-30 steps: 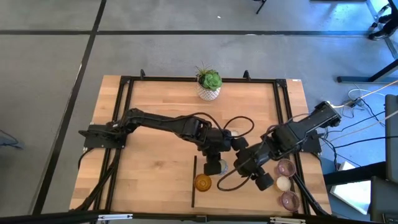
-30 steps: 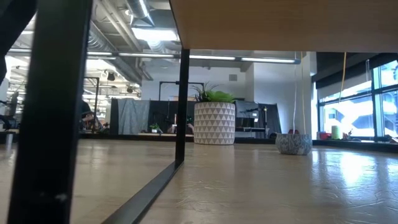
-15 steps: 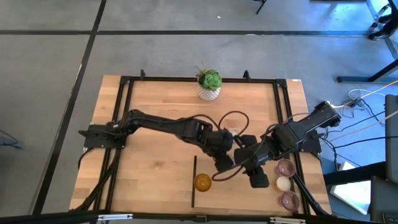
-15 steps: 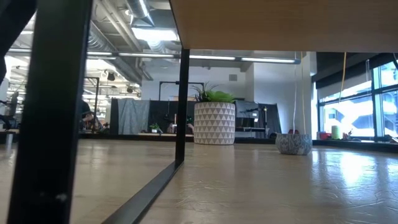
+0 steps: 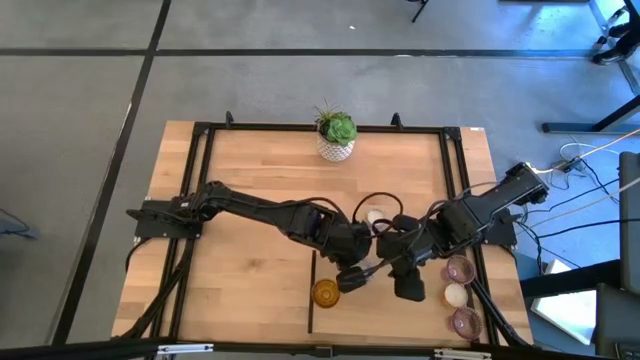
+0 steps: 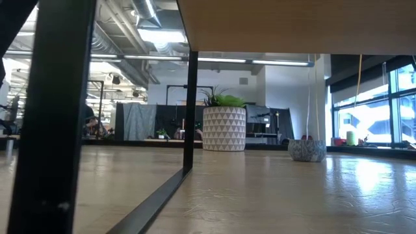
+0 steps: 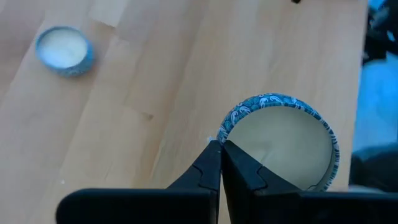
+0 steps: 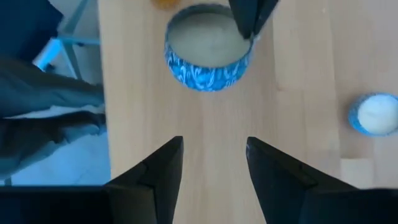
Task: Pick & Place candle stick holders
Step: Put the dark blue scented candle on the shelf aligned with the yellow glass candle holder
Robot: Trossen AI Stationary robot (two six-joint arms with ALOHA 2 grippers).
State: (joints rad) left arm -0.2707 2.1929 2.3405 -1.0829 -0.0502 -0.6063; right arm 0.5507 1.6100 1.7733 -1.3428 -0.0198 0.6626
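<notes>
**Left claw pinches a holder's rim, right claw stands partly open beside it**

My left claw [image 7: 219, 147] is closed narrow on the rim of one candle stick holder [image 7: 281, 140], a round cup with a patterned wall and a pale inside. One finger is inside the rim and the other outside. In the high view this claw [image 5: 352, 277] sits low in the middle of the frame, just right of the amber holder [image 5: 326, 293].

My right claw [image 8: 211, 146] is partly open and grips nothing. In its wrist view the pinched holder [image 8: 208, 53] hangs ahead of the fingers above the wood, apart from them. From above, this claw [image 5: 408, 288] is just right of my left one.

A small cream holder [image 5: 376, 217] stands on the table [image 5: 250, 170] a little above both claws. Three more line the lower right of the high view: a mauve one [image 5: 458, 270], a cream one [image 5: 455, 295] and another mauve one [image 5: 465, 320]. The plant pot [image 5: 336, 140] is at the top centre of the table.
</notes>
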